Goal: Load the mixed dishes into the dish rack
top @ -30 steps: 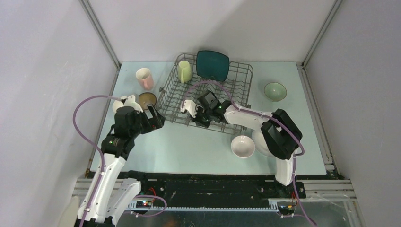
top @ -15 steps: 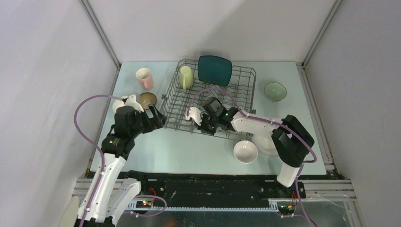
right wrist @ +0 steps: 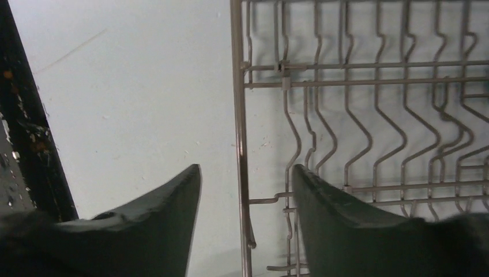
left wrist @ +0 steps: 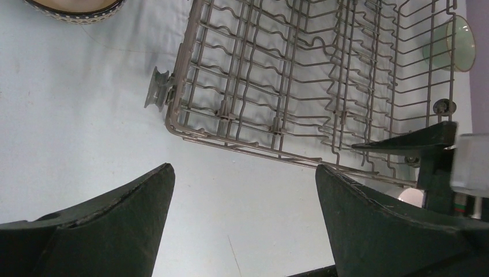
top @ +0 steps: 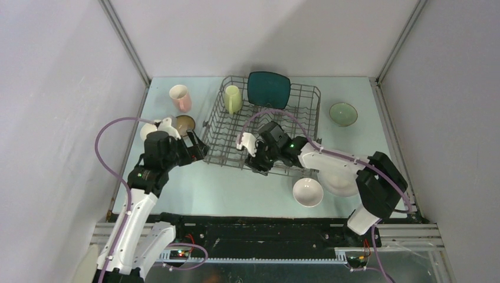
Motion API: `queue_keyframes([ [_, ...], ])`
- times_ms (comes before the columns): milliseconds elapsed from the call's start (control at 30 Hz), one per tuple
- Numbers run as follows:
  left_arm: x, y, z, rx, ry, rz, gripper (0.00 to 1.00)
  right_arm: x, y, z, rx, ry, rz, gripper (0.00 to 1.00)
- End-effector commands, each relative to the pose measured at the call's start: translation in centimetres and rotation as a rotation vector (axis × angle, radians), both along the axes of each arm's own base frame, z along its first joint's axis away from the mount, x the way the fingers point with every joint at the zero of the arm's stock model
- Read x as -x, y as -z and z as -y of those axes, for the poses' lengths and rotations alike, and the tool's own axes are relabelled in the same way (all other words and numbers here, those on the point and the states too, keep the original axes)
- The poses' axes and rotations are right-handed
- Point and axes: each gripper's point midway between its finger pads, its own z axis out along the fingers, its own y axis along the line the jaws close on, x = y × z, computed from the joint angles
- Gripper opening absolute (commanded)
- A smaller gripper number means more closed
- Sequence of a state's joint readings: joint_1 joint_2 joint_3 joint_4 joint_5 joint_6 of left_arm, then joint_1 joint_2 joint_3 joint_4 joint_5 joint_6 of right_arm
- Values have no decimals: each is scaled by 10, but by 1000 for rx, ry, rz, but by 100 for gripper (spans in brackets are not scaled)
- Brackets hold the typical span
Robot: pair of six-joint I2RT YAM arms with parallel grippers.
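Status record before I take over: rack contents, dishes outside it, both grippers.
dish rack holds: yellow-green mug, teal square plate
on table: pink cup, dark brown bowl, pale green bowl, white bowl, white round plate
left gripper: open, empty, by rack's near-left corner
right gripper: open, fingers either side of rack's near rim wire

We see the grey-brown wire dish rack (top: 303, 115) at centre frame, with the teal square plate (top: 268, 89) upright at its top edge and the yellow-green mug (top: 232, 98) in its top-left corner. Left of it: pink cup (top: 180, 98), dark brown bowl (top: 184, 124). Right: pale green bowl (top: 343, 114). Below: white bowl (top: 308, 192), white round plate (top: 337, 184)
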State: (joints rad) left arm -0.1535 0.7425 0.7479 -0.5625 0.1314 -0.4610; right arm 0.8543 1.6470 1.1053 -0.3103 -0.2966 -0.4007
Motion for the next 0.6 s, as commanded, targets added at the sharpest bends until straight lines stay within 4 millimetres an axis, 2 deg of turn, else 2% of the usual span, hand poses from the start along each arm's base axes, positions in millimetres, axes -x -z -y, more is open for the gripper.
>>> queue_keyframes([
  [0, -5, -8, 1, -4, 18, 36, 100, -17, -46, -5, -132, 74, 59, 68],
  [67, -5, -11, 0, -4, 17, 40, 100, -23, -60, -1, -177, 128, 55, 74],
  [167, -6, -12, 1, 2, 17, 43, 100, -33, -88, 9, -244, 244, 63, 78],
  [333, -8, -11, 0, -5, 6, 35, 99, -34, -129, 31, -332, 458, 61, 83],
  [367, -9, -13, 1, 0, 10, 37, 99, -33, -130, 37, -331, 521, 46, 89],
  [433, -9, -15, 3, 13, 19, 42, 99, -26, -150, 56, -369, 630, 52, 98],
  [500, -9, -17, 6, 22, 30, 46, 98, -16, -155, 70, -386, 678, 40, 99],
  [567, -9, -18, 7, 21, 34, 51, 98, -4, -148, 88, -388, 741, 12, 100],
])
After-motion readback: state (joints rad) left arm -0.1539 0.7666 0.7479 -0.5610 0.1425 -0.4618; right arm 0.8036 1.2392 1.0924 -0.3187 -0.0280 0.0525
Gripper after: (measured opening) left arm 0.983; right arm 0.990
